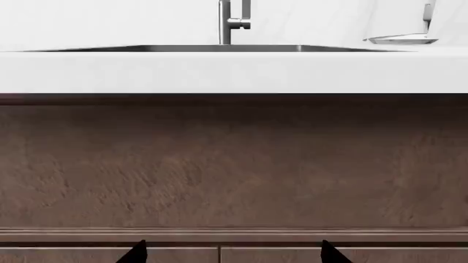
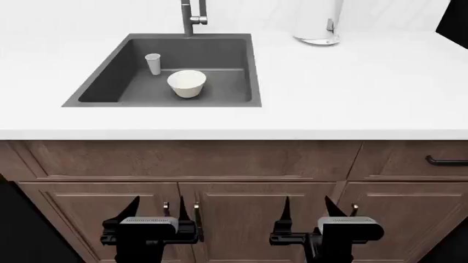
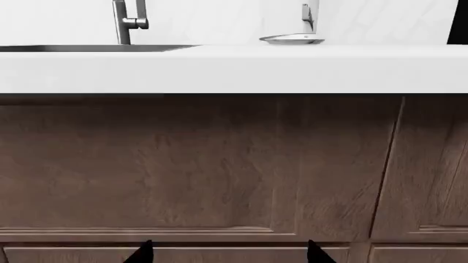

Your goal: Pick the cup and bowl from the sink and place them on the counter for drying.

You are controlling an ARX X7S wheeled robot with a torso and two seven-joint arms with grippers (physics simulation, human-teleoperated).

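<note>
In the head view the dark grey sink (image 2: pixel 102 82) is set in the white counter (image 2: pixel 351 87). Inside it the small white cup (image 2: pixel 153 63) stands upright toward the back, and the wider cream bowl (image 2: pixel 187 84) sits just in front and to its right. Both grippers hang low in front of the cabinets, well below the counter edge. My left gripper (image 2: pixel 157 211) is open and empty, and so is my right gripper (image 2: pixel 310 209). The wrist views show only the sink rim (image 1: pixel 219 48) (image 3: pixel 87 48); cup and bowl are hidden there. Fingertips (image 1: pixel 135 253) (image 3: pixel 142 252) stand wide apart.
A tall grey faucet (image 2: pixel 193 16) rises behind the basin. A white paper-towel roll on a metal stand (image 2: pixel 317 22) is at the back right of the counter. Brown cabinet doors (image 2: pixel 241 219) with bar handles face the grippers; a black drawer handle (image 2: pixel 446 161) is at right.
</note>
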